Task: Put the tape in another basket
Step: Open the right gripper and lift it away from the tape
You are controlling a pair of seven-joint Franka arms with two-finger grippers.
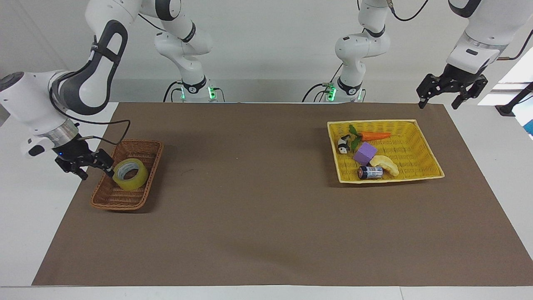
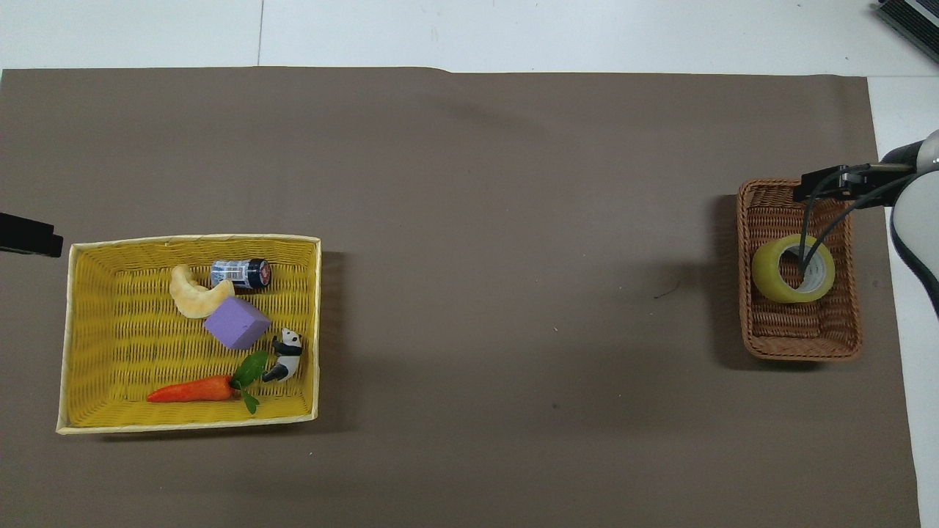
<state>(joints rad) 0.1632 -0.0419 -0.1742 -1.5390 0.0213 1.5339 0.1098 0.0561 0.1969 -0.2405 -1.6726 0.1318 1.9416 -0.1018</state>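
Observation:
The tape [image 1: 131,174] [image 2: 792,268], a yellow roll with a pale core, lies tilted inside the brown wicker basket [image 1: 118,204] [image 2: 799,353] at the right arm's end of the table. My right gripper [image 1: 98,175] [image 2: 807,189] hangs open over the basket's rim, beside the tape and apart from it, holding nothing. My left gripper [image 1: 449,89] [image 2: 29,235] waits open in the air at the left arm's end, beside the yellow tray's corner.
A yellow woven tray [image 1: 429,143] [image 2: 73,330] holds a carrot [image 1: 374,135], a panda figure [image 1: 343,145], a purple block [image 1: 365,153], a pale banana-like toy [image 1: 385,163] and a small can [image 1: 369,172]. Brown mat [image 1: 250,187] spreads between the two containers.

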